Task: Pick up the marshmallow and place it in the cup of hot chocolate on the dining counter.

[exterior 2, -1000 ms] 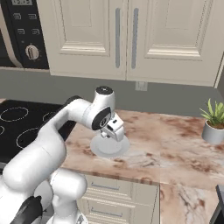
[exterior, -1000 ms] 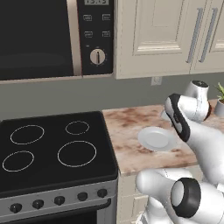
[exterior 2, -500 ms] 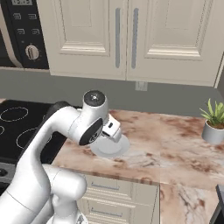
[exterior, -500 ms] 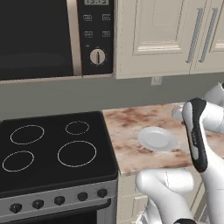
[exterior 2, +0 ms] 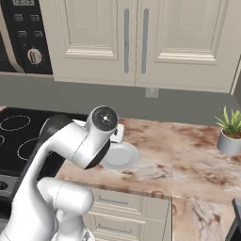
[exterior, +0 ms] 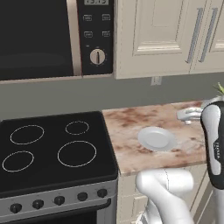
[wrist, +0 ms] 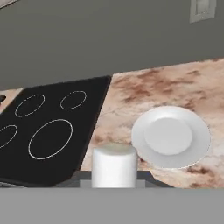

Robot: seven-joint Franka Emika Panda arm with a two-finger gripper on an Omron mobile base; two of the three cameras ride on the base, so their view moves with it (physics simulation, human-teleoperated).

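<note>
Left base view: a pale round plate (exterior: 156, 138) lies bare on the marbled brown-and-cream bench (exterior: 131, 151), just right of a black stovetop (exterior: 52, 151) with four ringed burners. A row of dark knobs (exterior: 70, 199) runs along the stove's grey front. Above the stove hangs a microwave (exterior: 52, 37) with a round dial, and cream wall cabinets (exterior: 170, 35) with long metal handles continue to the right. A wall outlet (exterior: 155, 80) sits on the grey backsplash. The white arm (exterior: 215, 148) rises at the right edge, beside the plate.

Right base view: the plate (exterior 2: 123, 156) rests midway between the bench's front and back edges, with nothing on it, partly hidden by the arm's round wrist joint (exterior 2: 104, 119). A small potted plant (exterior 2: 229, 134) in a grey pot stands well apart to the right, near the backsplash. Cream drawers (exterior 2: 117, 214) sit under the stone top, and two cabinet doors hang above.

Hand view: the marshmallow (wrist: 114, 165), a white blocky piece, stands at the bottom, pinched in the end effector (wrist: 114, 180), whose tips press against its sides. Beyond it lies the plate (wrist: 170, 136) on the mottled stone, clear of the marshmallow. The stovetop (wrist: 48, 131) stretches to the left and the outlet (wrist: 202, 9) shows on the grey wall.
</note>
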